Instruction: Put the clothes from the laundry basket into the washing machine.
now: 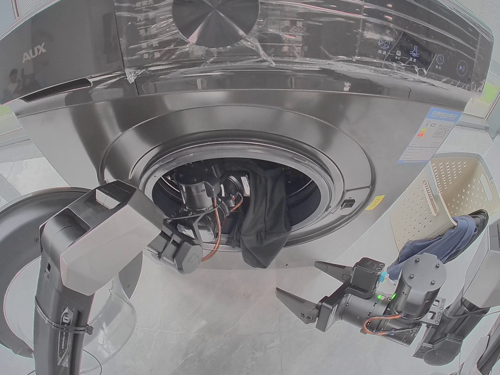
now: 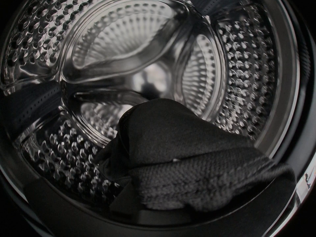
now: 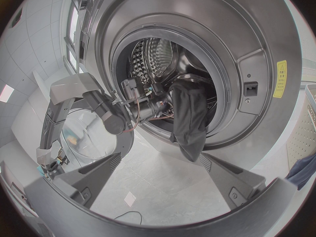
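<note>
1. Black garment, soft and light, drapes over the door rim of the washing machine, touching the left gripper; that gripper holds it.
2. Right gripper is wide open and empty; the dangling hem hangs just ahead and above, likely the easiest pinch.
</note>
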{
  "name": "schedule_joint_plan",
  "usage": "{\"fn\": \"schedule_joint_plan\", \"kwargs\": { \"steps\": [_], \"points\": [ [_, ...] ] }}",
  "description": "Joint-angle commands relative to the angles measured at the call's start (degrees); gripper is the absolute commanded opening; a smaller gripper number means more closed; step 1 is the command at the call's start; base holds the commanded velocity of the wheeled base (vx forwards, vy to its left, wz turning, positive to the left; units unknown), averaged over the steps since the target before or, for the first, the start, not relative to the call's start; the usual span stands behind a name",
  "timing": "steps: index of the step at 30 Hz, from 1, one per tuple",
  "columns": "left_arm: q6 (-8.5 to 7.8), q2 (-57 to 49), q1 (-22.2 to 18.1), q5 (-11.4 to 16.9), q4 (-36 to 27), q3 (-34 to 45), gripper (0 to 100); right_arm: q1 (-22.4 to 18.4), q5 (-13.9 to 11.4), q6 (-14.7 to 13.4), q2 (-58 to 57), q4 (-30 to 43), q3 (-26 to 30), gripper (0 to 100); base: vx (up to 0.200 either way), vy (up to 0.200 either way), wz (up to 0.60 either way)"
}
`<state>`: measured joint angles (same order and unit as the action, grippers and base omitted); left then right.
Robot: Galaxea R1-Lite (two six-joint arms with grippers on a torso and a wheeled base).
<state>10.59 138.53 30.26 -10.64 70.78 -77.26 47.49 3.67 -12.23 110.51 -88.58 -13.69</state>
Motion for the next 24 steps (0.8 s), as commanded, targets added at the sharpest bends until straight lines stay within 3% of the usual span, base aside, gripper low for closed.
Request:
{"fn": "schedule_joint_plan", "kwargs": {
  "steps": [1,9,10,17,24],
  "points": [
    [0.30,3.94,-3.27,-1.84,-4.33,-10.36,0,0.05,0.02,0.01,0.32,-0.10,-0.02,100,0.000,0.000,0.00],
    [1.62,3.76,-3.63,-2.89,-8.82,-15.99,0,0.05,0.02,0.01,0.32,-0.02,-0.02,100,0.000,0.000,0.00],
    [1.62,3.67,-3.45,-2.89,-8.82,-15.46,100,0.05,0.02,0.01,0.32,-0.02,-0.02,100,0.000,0.000,0.00],
    [1.80,-0.37,-0.81,-2.89,-7.94,-6.41,100,0.05,0.02,-0.08,0.32,-0.02,0.07,100,0.000,0.000,0.00],
    [0.39,-8.02,1.56,-2.72,-7.94,9.15,100,0.14,0.02,-0.08,0.41,-0.10,0.07,100,0.000,0.000,0.00]
  ]
}}
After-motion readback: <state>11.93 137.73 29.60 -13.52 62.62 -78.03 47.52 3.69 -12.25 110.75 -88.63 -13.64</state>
